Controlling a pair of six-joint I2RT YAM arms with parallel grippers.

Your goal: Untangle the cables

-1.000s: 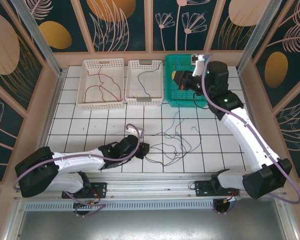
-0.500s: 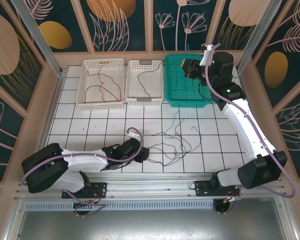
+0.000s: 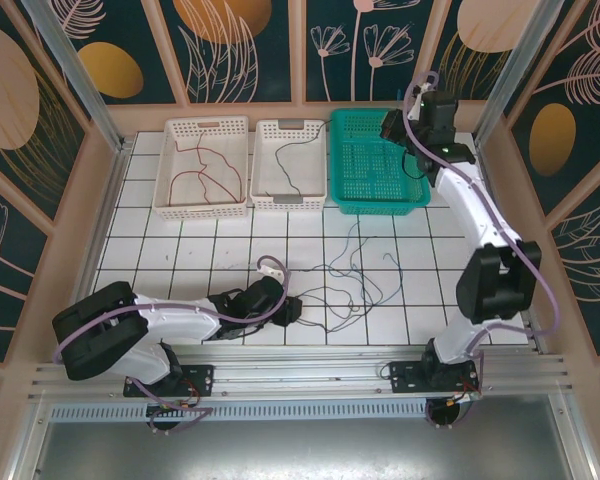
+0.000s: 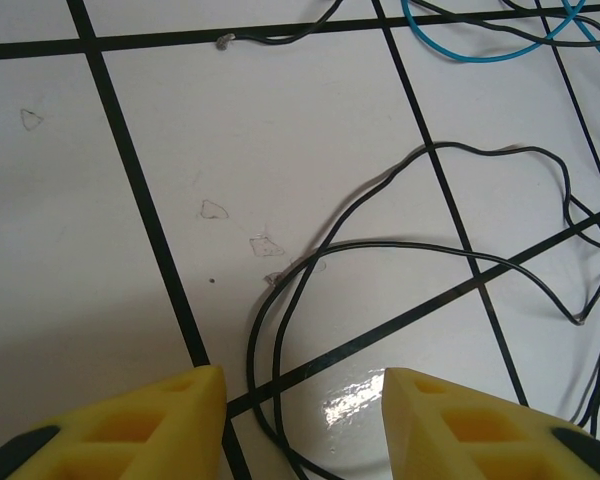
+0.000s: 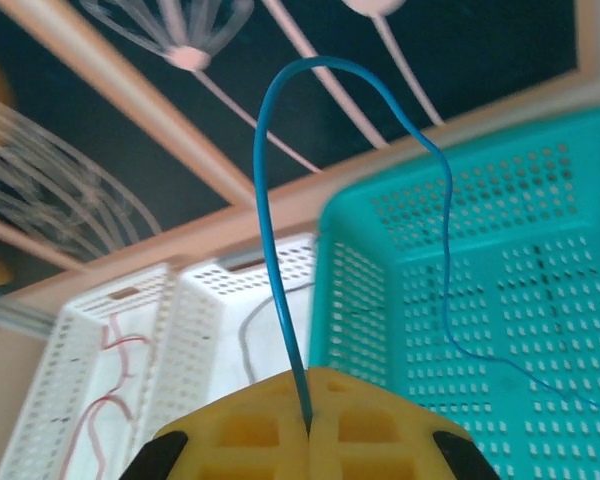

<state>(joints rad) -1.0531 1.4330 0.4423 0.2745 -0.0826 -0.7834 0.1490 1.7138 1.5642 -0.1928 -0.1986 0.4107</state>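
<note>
Jaws of the left gripper [image 4: 298, 425] stood open, low over the white tiled table [image 3: 180, 255]. Their yellow tips straddled a loop of thin black cable [image 4: 380, 245], likely set to pinch it out of the tangle.

Far left: white perforated plastic basket [image 3: 202, 124] with thin red cables [image 3: 195, 180] in it. One or two; could not separate them.

Next: second white perforated basket [image 3: 290, 126] holding a dark thin cable [image 3: 298, 185], looked like one. Sorting by colour, I judged.

Mid-table, just right of the left gripper: loose tangle of black cables [image 3: 345, 285] crossing one another. Count uncertain, at least two. Left wrist view also caught one thin light-blue cable [image 4: 480, 55] lying among them.

Right: teal perforated plastic basket [image 3: 378, 207]. Jaws of the right gripper [image 5: 308, 420] were closed on a thin blue cable [image 5: 265, 200], held high above the middle of the teal basket's far part. The cable arched up, its free end trailing over the basket, presumably for dropping there.

Tally: three baskets, two grippers.
</note>
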